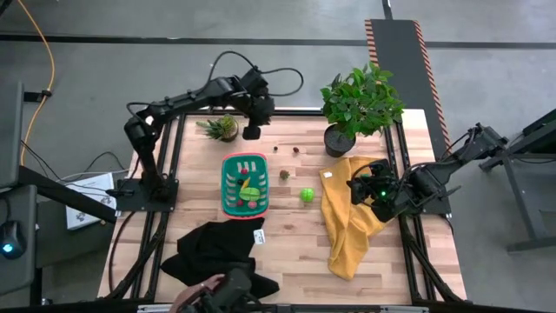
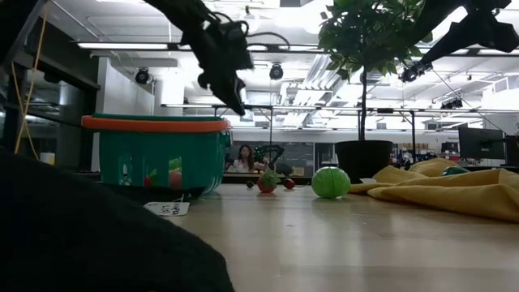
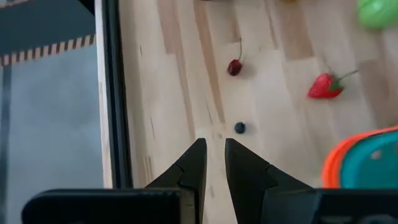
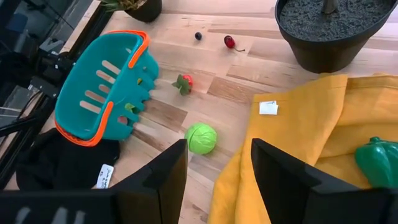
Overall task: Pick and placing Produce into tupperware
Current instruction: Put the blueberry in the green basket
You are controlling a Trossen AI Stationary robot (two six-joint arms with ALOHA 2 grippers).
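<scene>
the teal basket sits mid-table on the wood, a few small produce pieces inside it; which ones cannot be made out for certain. loose on the table beyond it: a dark berry, a cherry and a strawberry, each apart from the others. a round green piece lies between the basket and the yellow cloth. a green pepper-like piece rests on that cloth.

the left gripper hangs above the table's far edge, just behind the basket, fingers nearly together with a narrow gap, grasping nothing. the right gripper hovers over the yellow cloth, fingers spread apart, empty.

a large potted plant, a small potted plant and a black cloth also occupy the table.
</scene>
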